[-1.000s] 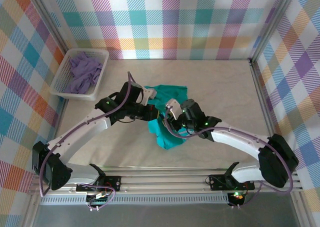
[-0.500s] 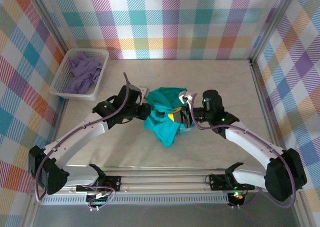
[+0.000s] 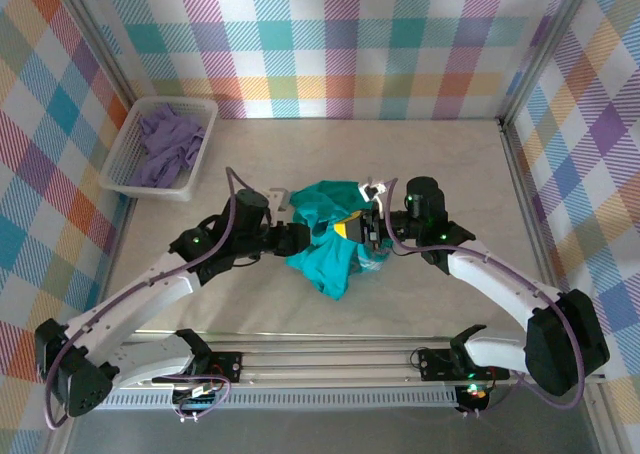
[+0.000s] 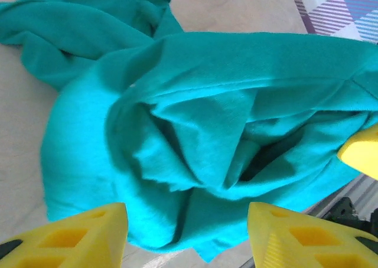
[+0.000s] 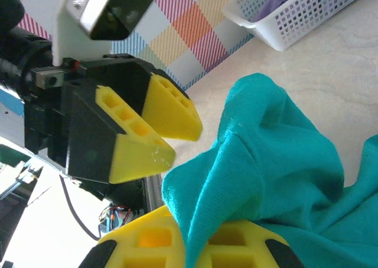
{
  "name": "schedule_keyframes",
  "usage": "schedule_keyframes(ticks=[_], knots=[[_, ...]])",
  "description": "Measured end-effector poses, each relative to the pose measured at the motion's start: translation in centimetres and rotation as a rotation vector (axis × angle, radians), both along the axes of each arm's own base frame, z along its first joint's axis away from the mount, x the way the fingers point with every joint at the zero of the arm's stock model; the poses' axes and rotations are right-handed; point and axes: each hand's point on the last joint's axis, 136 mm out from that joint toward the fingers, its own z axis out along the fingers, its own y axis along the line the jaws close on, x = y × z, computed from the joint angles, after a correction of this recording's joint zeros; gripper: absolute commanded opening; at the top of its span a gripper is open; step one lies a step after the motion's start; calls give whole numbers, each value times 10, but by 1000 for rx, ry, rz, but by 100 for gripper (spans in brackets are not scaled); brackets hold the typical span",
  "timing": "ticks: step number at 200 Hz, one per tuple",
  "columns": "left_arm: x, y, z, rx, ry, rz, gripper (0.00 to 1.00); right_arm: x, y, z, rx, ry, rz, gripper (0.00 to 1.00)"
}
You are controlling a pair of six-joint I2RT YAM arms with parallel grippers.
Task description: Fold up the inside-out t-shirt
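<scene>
Shirt work barely begun, I judge: t-shirt (image 3: pixel 325 246) in a crumpled heap, no fold made. My right gripper (image 5: pixel 189 239) pinches its edge; left gripper (image 4: pixel 186 228) gapes, empty.

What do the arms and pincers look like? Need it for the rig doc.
Left arm and right arm: white links, black joints, a lilac cable along each, green lights near the wrists. Left pincer and right pincer: black bodies, yellow wedge fingers with rectangular cut-outs.

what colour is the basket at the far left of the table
White: the basket holds a lavender-purple garment; best seen in the top external view.
</scene>
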Motion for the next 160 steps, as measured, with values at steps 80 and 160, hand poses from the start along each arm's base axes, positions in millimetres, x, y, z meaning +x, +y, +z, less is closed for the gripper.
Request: schedule_keyframes(ticks=[80, 160], knots=[[26, -37, -22, -3, 63, -47, 14, -5, -2, -12, -17, 13, 12, 0], [14, -35, 40, -404, 38, -171, 0, 50, -56, -30, -279, 50, -393, 31]])
